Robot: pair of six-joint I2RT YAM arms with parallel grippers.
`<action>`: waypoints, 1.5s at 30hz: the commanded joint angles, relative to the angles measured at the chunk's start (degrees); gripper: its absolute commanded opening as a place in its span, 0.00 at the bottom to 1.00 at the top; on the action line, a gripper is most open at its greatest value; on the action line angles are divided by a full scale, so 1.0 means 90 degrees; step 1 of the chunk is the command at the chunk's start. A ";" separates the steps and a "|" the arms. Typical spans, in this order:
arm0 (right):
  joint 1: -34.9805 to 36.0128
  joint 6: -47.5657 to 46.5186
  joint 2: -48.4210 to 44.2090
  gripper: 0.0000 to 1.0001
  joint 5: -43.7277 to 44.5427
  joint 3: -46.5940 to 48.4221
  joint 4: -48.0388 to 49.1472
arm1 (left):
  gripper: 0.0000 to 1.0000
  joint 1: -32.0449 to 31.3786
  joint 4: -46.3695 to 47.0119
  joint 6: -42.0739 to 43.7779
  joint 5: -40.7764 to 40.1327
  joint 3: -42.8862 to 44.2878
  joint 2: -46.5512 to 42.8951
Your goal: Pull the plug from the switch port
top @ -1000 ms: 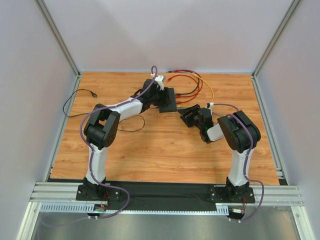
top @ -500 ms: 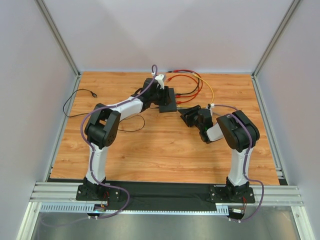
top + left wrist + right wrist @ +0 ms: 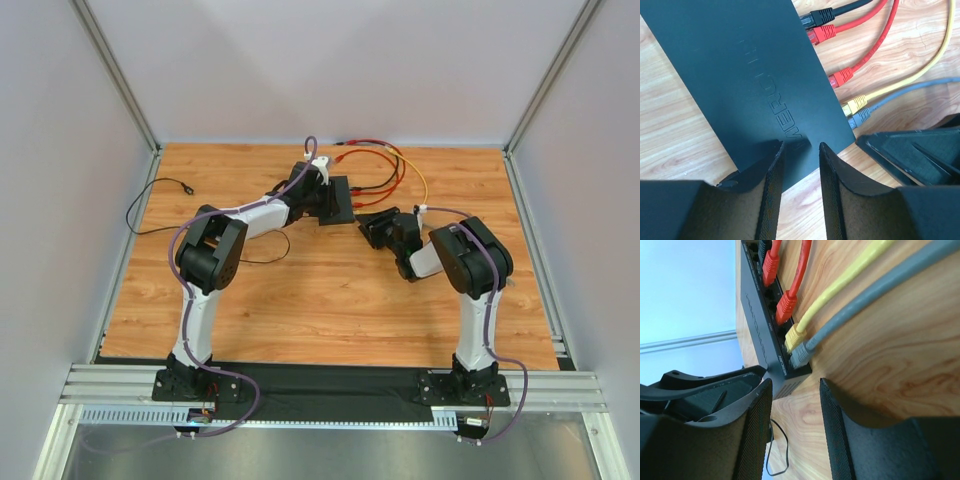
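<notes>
Wooden tabletop (image 3: 330,300), thin black wire (image 3: 186,188) near its left edge, aluminium rails (image 3: 110,385), pale walls (image 3: 330,70).

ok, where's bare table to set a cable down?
Free on the table: near-centre wood between the arms, and the strip beyond the right arm. Thin black wire along the left edge. Crowded: back centre, with switch, cables, left gripper, right gripper.

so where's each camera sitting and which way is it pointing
top external: fixed above and behind the bases, facing down over the table; both arms show whole.
left wrist: on the left arm, facing down onto the switch's top; left end effector at the bottom.
right wrist: on the right arm, facing along the table at the switch's sockets; right end effector at the bottom.
shared: both wrist views show the switch's red plugs, yellow plug and grey plug.
</notes>
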 commanded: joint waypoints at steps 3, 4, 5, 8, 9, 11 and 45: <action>-0.0011 0.0194 0.0344 0.42 0.0122 0.0325 -0.0016 | 0.41 -0.0021 -0.0303 0.0065 -0.0098 0.0233 0.0015; -0.0002 0.0213 0.0383 0.42 0.0112 0.0334 -0.0006 | 0.41 -0.0021 -0.0352 0.0094 -0.0079 0.0223 0.0025; -0.0021 0.0233 0.0383 0.42 0.0112 0.0325 -0.0006 | 0.40 -0.0021 -0.0371 0.0104 -0.0078 0.0242 0.0025; -0.0011 0.0233 0.0335 0.41 0.0141 0.0305 -0.0054 | 0.40 -0.0021 -0.0411 0.0134 -0.0069 0.0272 0.0015; -0.0002 0.0233 0.0315 0.41 0.0190 0.0305 -0.0161 | 0.40 -0.0021 -0.0411 0.0134 -0.0078 0.0262 0.0025; -0.0001 0.0243 0.0276 0.41 0.0219 0.0334 -0.0240 | 0.39 -0.0021 -0.0421 0.0134 -0.0049 0.0262 0.0025; 0.0145 0.0653 0.0627 0.31 0.0561 0.0754 -0.0914 | 0.33 0.0008 -0.0430 0.0349 0.0146 0.0116 -0.0033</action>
